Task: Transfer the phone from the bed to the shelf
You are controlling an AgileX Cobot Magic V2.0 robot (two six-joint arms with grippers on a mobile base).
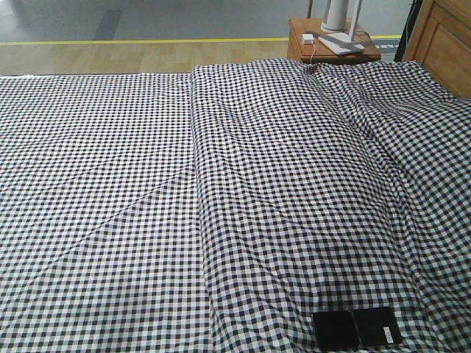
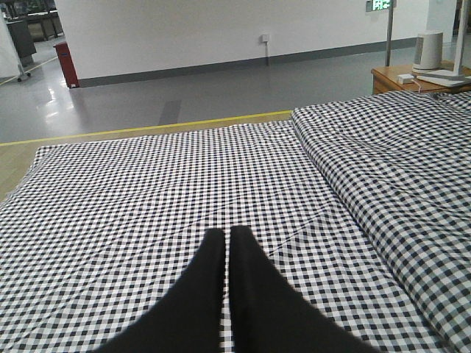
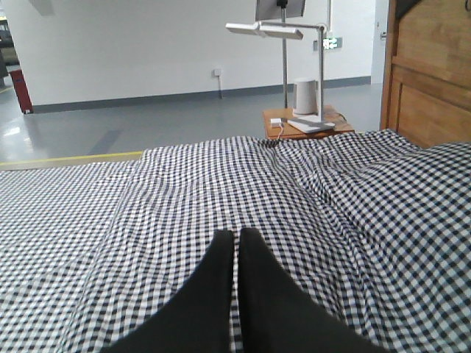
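The front-facing view looks across the bed (image 1: 110, 184), covered in black-and-white gingham cloth with long creases and one raised fold running down the middle. The phone (image 1: 357, 329) lies flat on the cloth at the near edge, on my right side, a glossy black slab with a small white sticker near its right end. Neither wrist camera shows it.

The left gripper (image 2: 227, 234) hovers over the flatter left half of the bed, its two dark fingers pressed together with nothing between them. The right gripper (image 3: 236, 235) hangs over the right half, also pressed together and empty. An orange-brown nightstand (image 1: 331, 45) with a white lamp (image 3: 283, 29) stands beyond the far edge. It is likely the shelf, and shows in every view.

I judge the step in hand to be the reach, and the right arm looks the better choice. I should draw it back toward the near edge, part the fingers, and lower them across the phone's shorter width. The slab is thin and the cloth soft, so closing too low risks pinching fabric.
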